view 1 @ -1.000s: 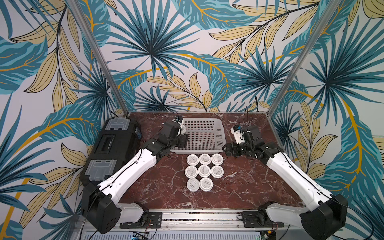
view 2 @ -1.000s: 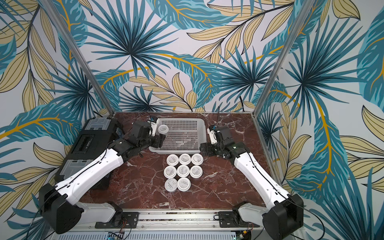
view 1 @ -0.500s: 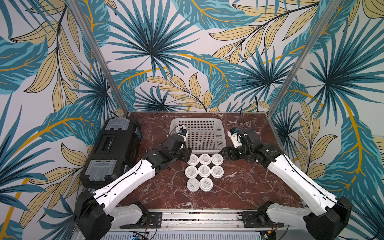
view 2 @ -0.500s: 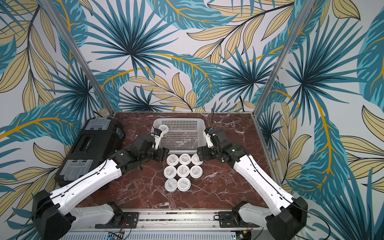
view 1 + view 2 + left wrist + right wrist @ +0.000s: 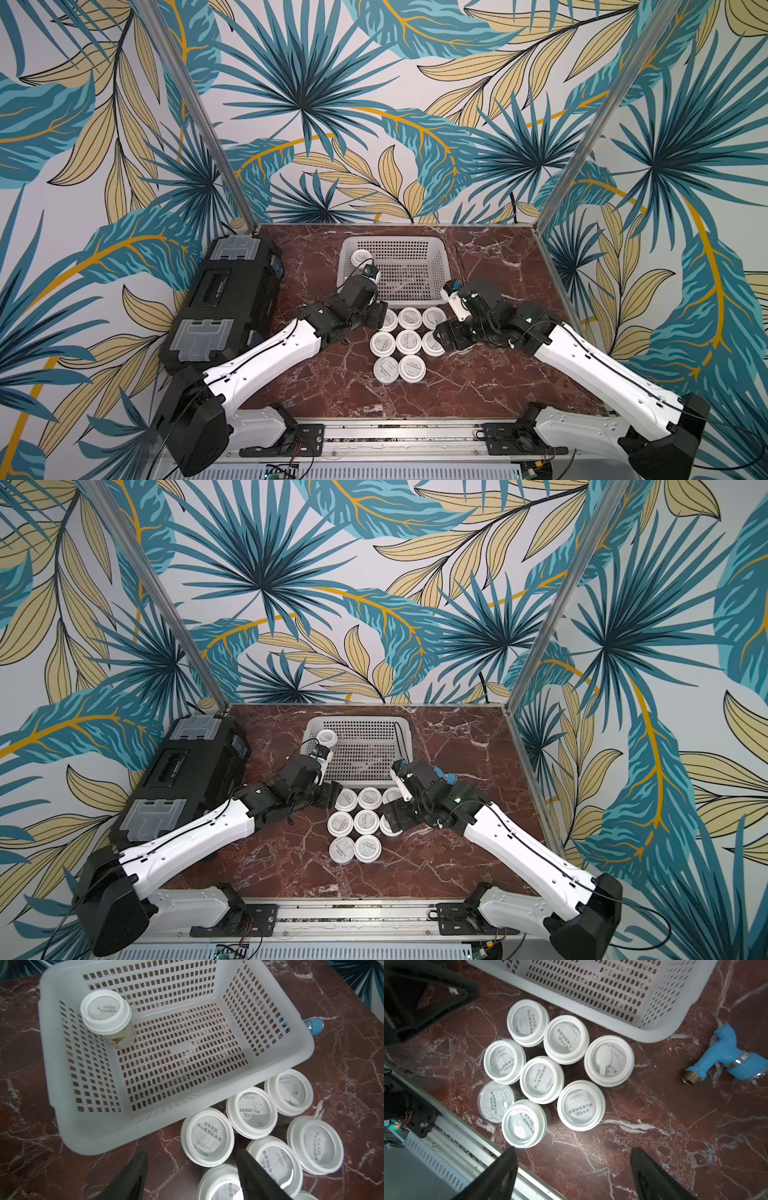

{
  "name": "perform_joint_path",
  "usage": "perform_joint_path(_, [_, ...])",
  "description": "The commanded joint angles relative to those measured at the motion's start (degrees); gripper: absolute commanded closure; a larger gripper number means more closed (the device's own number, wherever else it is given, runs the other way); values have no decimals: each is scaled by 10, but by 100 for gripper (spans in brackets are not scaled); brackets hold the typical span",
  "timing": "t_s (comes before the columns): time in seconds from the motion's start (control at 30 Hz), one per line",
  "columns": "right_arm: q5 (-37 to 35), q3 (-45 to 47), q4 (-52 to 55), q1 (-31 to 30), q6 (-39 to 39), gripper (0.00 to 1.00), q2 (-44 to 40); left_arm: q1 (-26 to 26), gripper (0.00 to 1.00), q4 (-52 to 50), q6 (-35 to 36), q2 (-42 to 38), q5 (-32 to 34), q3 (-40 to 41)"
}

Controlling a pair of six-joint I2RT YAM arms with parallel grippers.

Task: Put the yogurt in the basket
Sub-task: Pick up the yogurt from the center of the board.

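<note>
Near the middle of both top views, eight yogurt jars (image 5: 409, 341) stand packed together on the worktop (image 5: 498, 374), touching one another, just below the basket (image 5: 437, 266). One more jar (image 5: 360, 257) stands upright inside the basket, in its upper-left corner (lid facing up). At the cluster's left edge the left hand (image 5: 191, 1153) hovers by the top-row jar, its fingers (image 5: 133, 1176) about half spread with nothing gripped. At the cluster's right edge the right hand (image 5: 573, 1149) hangs above the worktop, spread wide, holding nothing either. Just right of the basket lies a blue hose fitting (image 5: 726, 1057). A black toolbox (image 5: 232, 299) fills the worktop's left side.
</note>
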State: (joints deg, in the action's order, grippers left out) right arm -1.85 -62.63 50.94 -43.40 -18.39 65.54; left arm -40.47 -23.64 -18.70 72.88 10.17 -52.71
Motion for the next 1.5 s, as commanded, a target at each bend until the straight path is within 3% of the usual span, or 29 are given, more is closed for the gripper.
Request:
perform_joint_path(0.0, [-40, 2, 27, -51, -29, 11, 9, 2, 28, 59, -5, -27, 46, 56])
perform_joint_path(0.2, [-57, -25, 27, -121, -54, 13, 44, 14, 29, 141, -18, -106, 66, 126])
perform_joint_path(0.47, [-66, -33, 17, -168, -69, 12, 127, 52, 29, 156, -32, -131, 24, 153])
perform_joint_path(0.97, [-28, -17, -36, -178, -89, 24, 185, 71, 32, 170, -42, -148, 7, 172])
perform_joint_path(1.47, [-17, -26, -41, -173, -92, 23, 235, 74, 32, 170, -42, -147, 4, 172])
